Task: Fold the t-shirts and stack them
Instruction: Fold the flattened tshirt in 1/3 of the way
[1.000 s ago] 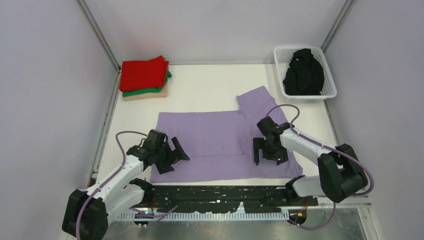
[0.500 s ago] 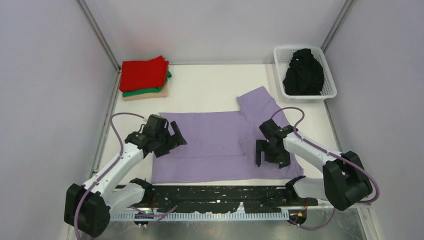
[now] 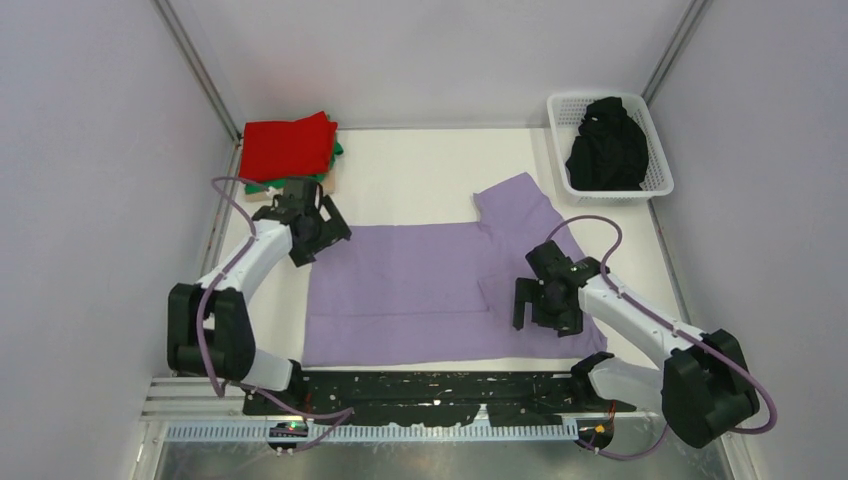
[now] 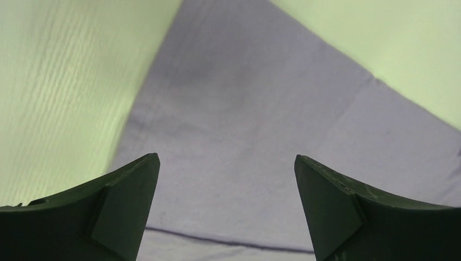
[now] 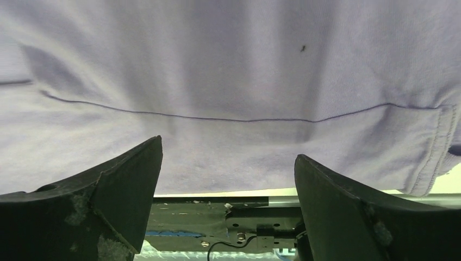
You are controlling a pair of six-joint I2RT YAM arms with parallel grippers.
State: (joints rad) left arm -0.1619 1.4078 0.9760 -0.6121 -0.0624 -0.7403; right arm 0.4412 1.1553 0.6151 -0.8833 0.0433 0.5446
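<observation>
With jaws apart and empty, the left gripper point(image 3: 322, 240) hangs over the far-left corner of the partly folded lavender t-shirt point(image 3: 420, 290) on the worktop point(image 3: 420, 170), the right gripper point(image 3: 540, 312) over its near-right part.

My lavender tee point(image 3: 420, 290) lies partly folded; red, green, beige tees point(image 3: 288, 150) stacked far-left; black tee point(image 3: 605, 145) crumpled in basket point(image 3: 556, 125).

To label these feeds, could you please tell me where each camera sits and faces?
Top external: fixed above and behind the arms, looking down at the white table; both arms show.
Left wrist: on the left arm, looking down past the open left gripper at a corner of the large lavender cloth t-shirt.
Right wrist: on the right arm, facing the near edge past the open right gripper.
Shared: all three see that t-shirt.
</observation>
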